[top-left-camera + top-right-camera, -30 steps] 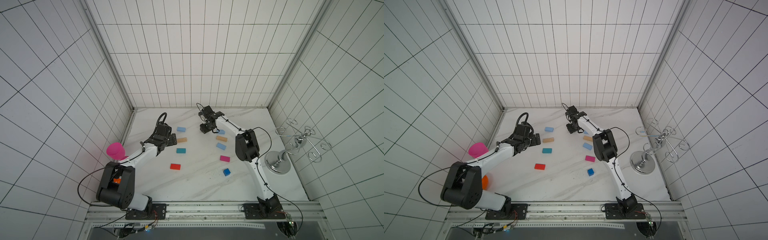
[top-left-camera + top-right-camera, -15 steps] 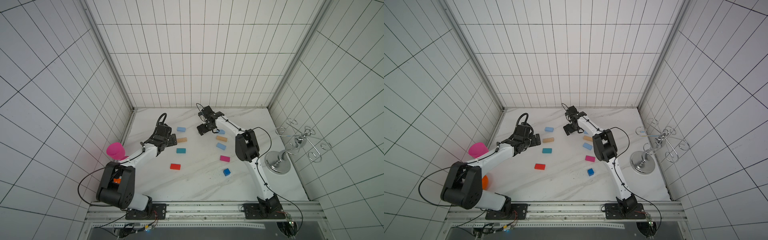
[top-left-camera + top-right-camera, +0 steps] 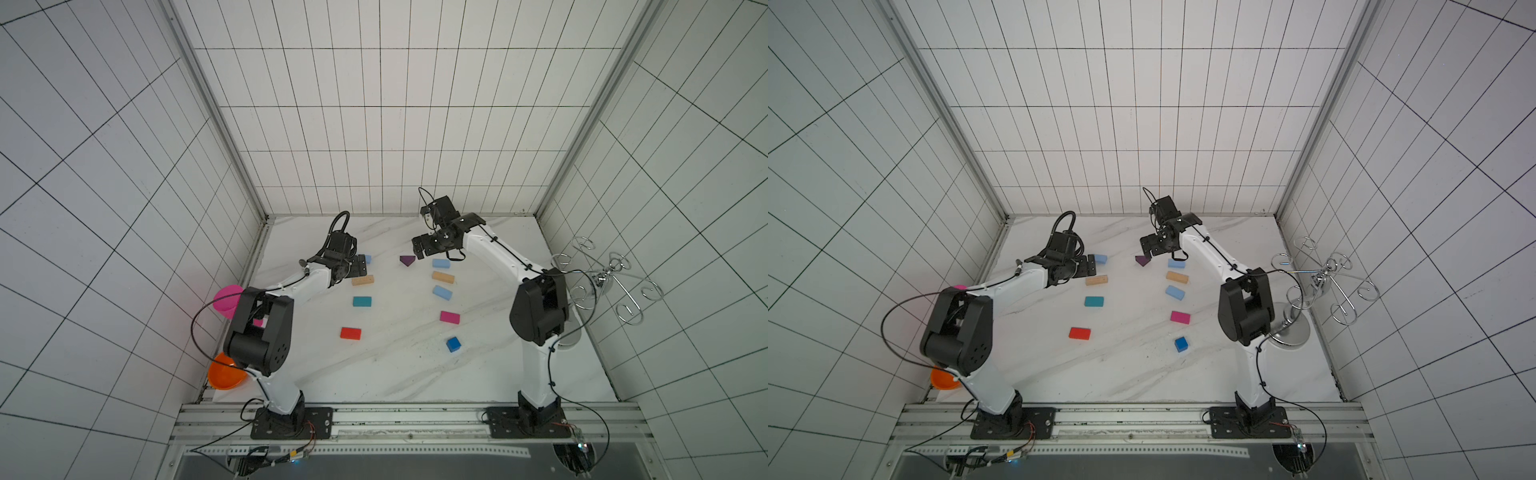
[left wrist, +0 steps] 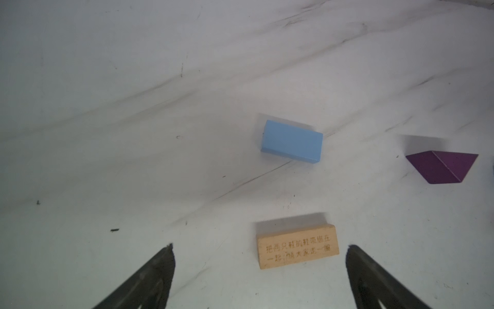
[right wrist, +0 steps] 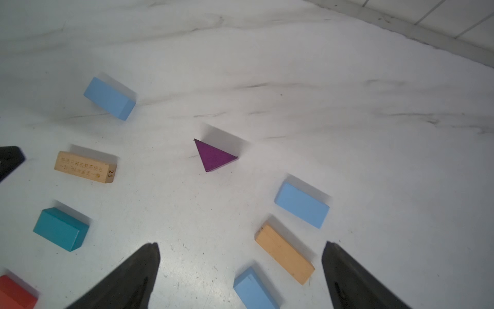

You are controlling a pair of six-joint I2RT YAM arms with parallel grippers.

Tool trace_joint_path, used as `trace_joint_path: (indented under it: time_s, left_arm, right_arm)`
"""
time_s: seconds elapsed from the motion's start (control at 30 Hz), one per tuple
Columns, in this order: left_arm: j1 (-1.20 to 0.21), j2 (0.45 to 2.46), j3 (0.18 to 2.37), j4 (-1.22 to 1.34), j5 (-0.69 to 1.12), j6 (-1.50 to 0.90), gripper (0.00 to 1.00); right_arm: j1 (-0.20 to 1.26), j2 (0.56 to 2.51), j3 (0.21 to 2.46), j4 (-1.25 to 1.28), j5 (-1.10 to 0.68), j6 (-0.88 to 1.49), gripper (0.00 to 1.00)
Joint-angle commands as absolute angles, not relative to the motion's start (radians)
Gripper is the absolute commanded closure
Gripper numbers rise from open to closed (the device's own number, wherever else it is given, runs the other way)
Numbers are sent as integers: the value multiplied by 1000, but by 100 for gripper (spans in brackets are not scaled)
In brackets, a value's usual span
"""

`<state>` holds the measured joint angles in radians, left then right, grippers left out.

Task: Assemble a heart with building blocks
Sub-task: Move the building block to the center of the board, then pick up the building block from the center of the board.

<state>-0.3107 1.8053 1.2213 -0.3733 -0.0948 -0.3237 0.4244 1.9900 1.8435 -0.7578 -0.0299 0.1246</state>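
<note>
Ten building blocks (image 3: 442, 292) spread on table (image 3: 395, 374) in two loose columns (image 3: 443, 277), gaps left between all. Purple triangle (image 3: 407, 260) placed between far ends, blue cube (image 3: 454, 344) at near end. Left side made up of light blue block (image 3: 367, 259), tan block (image 3: 363, 281), teal block (image 3: 362, 301), red block (image 3: 350, 333). Right side includes magenta block (image 3: 450, 317). Left jaws spread wide, empty, positioned near tan block. Right jaws spread wide, empty, positioned just beside purple triangle, not touching it.
</note>
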Motion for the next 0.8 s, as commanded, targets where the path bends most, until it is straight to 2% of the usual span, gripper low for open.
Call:
trace_joint_path:
  time_s: [0.0,0.33,0.63,0.77]
  left_arm:
    - [-339,1924,1375,-472,-98,-272,1]
    - [-347,2188,1697,-658,-114,-229,1]
    - [-346,2274,1820,-721,-152,-194,1]
    - [-345,2310,1876,-748,-151,-189,2]
  right_arm:
    - [328,1958,1738,-824,-76,256,1]
    - [268,1919,1601,-819,-112,257,1]
    - [278,2060,1714,-841,-115,242,0]
    - [302,2133,1778,-839,-85,250,3]
